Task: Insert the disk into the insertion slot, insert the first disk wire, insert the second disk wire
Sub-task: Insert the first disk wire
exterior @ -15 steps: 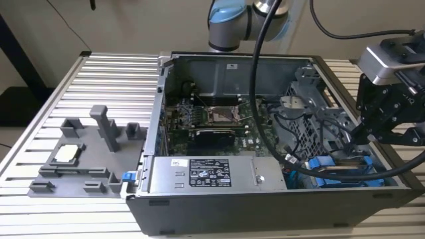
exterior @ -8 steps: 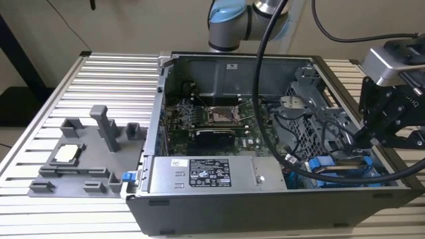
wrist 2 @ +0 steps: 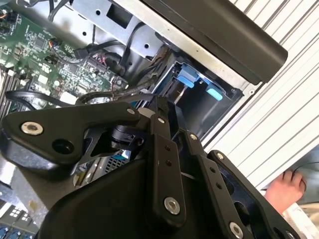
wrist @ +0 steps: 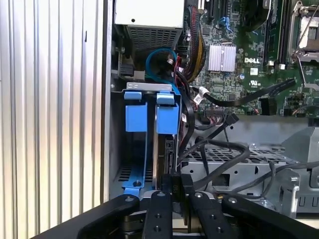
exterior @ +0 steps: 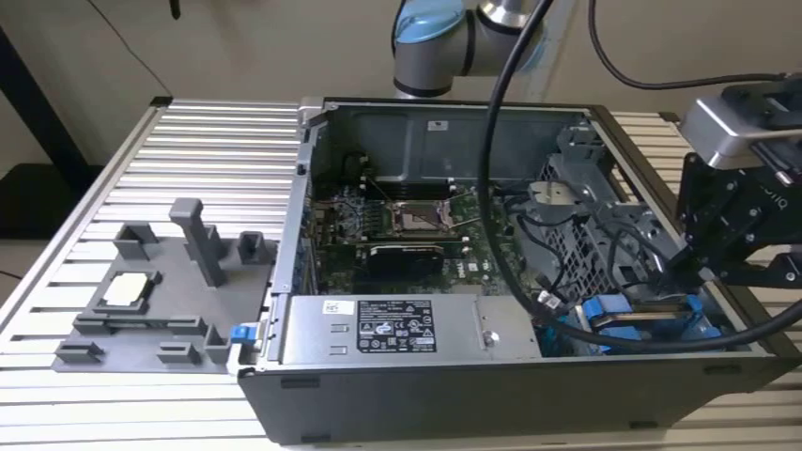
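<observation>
Two fingertips (wrist: 174, 183) of the gripper (wrist: 180, 185) sit drawn close together, pinched on the black plug of a disk wire, next to the end of the disk (wrist: 166, 152) — it stands on edge between blue carrier rails, sunk in the insertion slot (wrist: 149, 86). Just beside the slot, black cables (wrist: 214, 149) loop over a grey cage; beyond them lies the green motherboard (wrist: 239, 55). In the exterior view the gripper hangs over the computer case (exterior: 527, 395) at that view's right — the power-supply box (exterior: 389, 329) lies along its near wall.
</observation>
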